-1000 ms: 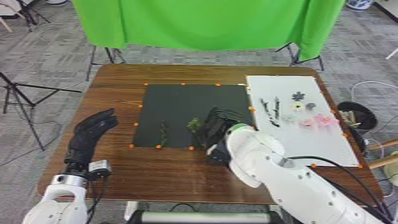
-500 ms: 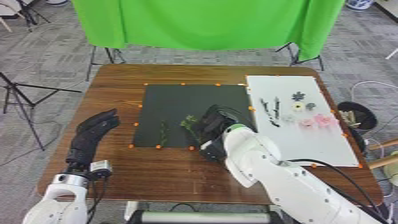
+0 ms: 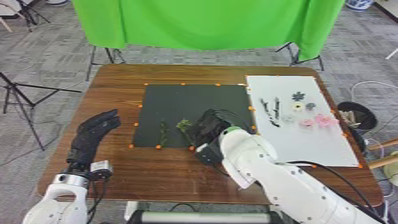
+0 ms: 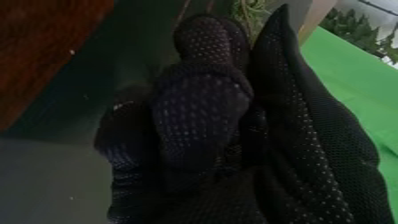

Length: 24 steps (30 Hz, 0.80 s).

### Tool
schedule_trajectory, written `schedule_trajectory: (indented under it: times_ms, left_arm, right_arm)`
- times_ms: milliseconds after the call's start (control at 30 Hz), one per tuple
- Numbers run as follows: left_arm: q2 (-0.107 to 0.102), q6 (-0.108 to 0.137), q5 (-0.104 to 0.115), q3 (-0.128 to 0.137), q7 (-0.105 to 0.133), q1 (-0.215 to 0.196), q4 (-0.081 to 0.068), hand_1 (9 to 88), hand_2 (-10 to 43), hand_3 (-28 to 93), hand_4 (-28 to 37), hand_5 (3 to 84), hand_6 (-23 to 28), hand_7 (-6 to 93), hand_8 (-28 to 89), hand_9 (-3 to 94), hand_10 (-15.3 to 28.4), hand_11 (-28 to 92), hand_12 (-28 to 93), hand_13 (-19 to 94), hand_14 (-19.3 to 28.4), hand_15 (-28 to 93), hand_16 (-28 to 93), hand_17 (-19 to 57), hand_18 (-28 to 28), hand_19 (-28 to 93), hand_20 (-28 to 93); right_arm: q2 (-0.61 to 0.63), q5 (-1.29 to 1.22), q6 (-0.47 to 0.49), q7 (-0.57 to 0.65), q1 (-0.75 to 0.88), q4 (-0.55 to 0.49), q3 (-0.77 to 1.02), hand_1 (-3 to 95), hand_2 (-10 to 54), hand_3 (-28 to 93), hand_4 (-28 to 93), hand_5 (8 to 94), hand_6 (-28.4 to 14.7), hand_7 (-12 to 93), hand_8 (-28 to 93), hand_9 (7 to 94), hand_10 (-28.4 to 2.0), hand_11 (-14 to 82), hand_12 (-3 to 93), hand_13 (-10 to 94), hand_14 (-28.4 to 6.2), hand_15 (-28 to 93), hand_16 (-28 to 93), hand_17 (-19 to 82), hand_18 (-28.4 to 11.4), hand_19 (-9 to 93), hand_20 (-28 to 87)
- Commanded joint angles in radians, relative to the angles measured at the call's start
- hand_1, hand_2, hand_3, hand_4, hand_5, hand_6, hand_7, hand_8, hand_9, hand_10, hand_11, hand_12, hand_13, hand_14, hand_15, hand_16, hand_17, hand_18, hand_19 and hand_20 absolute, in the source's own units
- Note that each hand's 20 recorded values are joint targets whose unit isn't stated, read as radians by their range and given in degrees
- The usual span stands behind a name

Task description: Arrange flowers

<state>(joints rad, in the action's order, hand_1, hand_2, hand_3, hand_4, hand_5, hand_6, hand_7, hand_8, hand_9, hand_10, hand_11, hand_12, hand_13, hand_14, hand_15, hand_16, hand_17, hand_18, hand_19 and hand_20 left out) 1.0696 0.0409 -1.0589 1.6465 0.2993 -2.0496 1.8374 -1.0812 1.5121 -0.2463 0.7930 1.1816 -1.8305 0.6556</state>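
My right hand (image 3: 211,129) is over the near right part of the black mat (image 3: 182,100), curled round a leafy green sprig (image 3: 184,125) whose bushy top points away from me. In the right wrist view, the black-gloved hand (image 4: 200,105) has its fingers and thumb drawn together, with the green sprig (image 4: 251,9) just past the tips. A thin green stem (image 3: 163,132) lies on the mat to the left of it. Off the mat on the left, my left hand (image 3: 89,132) is held with relaxed fingers.
To the right, a white board (image 3: 311,147) holds pink flowers (image 3: 324,120), a small pale flower (image 3: 298,106), dark leafy pieces (image 3: 298,96) and long dark stems (image 3: 275,107). Small orange markers edge mat and board. A black bin (image 3: 357,114) stands beyond the table's right side.
My right hand has shifted left and a little toward me, and the sprig has moved left with it. The left hand has stayed where it was.
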Motion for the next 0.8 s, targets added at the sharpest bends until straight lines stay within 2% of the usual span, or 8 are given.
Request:
schedule_trajectory:
  times_ms: [33,333,800]
  left_arm:
    - [0.008,-0.018,-0.006,0.001,-0.013,-0.002,0.0,25.1,-6.9,71,-17.1,44.8,2.5,17.2,-7,41.2,12.7,21,16,35,16.9,18,2,4.2,12.8,12,15]
    - [0.011,-0.024,-0.008,0.002,-0.015,-0.001,-0.001,25.2,-6.9,71,-17.1,44.6,2.5,17.1,-7,41.1,12.6,21,16,35,16.9,18,2,4.0,12.9,12,15]
    - [0.013,-0.032,-0.013,0.002,-0.02,0.002,-0.003,25.4,-6.9,71,-16.9,44.7,2.4,17.2,-7,41.1,12.6,21,16,34,16.8,18,2,3.9,12.9,12,15]
  right_arm:
    - [-0.003,-0.013,-0.018,-0.015,-0.002,0.008,-0.003,58.6,-1.9,52,-14,80.5,-6.8,24,15,93.7,-14.6,27.6,13.5,94,-3.3,51,13,78,-4.1,78,30]
    - [-0.004,-0.014,-0.004,-0.028,0.0,0.013,0.006,57.4,-1.8,51,-13,79.3,-6.5,22,13,93.7,-14.2,23.2,14.7,94,-4.1,48,13,77,-4.7,77,30]
    - [0.023,0.034,0.058,-0.022,0.006,-0.003,0.019,49.1,-6.7,56,-11,75.5,-6.5,22,12,93.6,-15.0,19.7,17.4,94,-4.7,44,16,76,-4.4,75,32]
